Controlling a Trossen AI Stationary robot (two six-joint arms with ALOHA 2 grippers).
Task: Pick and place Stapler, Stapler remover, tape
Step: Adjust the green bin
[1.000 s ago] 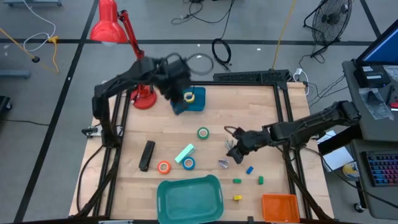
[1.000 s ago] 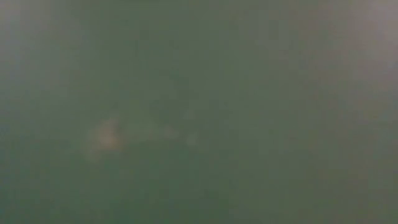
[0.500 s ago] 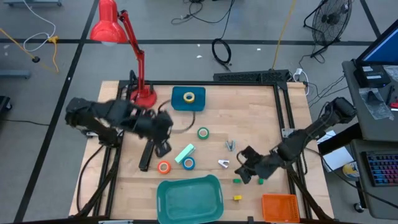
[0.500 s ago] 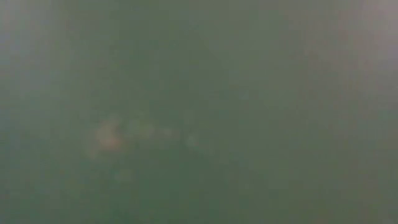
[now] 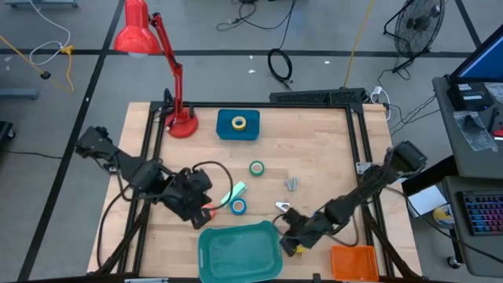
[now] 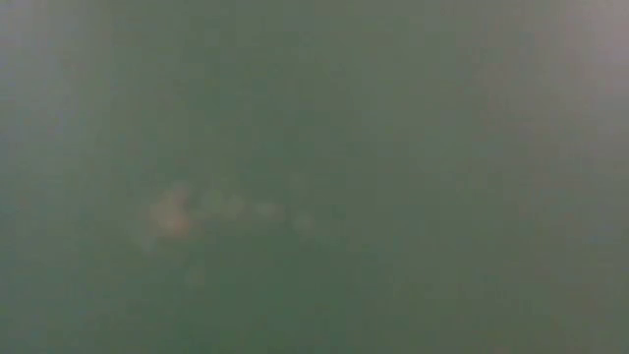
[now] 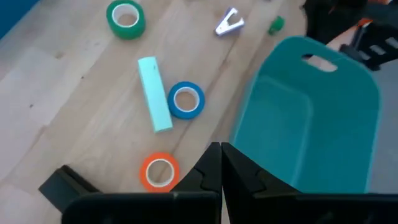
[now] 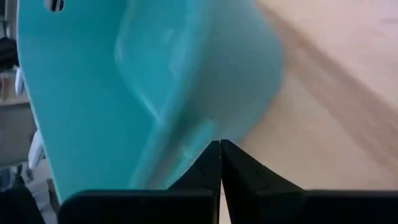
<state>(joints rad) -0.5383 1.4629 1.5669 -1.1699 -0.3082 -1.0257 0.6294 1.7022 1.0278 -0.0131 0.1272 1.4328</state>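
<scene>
Ring-shaped tape rolls (image 7: 185, 100), smooth teal tub (image 5: 240, 251)

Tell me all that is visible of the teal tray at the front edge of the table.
The teal tray is a shallow rectangular bin with rounded corners, plastic by its look, and a slot handle in its rim. It lies flat at the table's front edge, and nothing shows inside it. The right gripper, jaws shut, is at its right side; contact cannot be told. The orange tape lies apart from it.
</scene>
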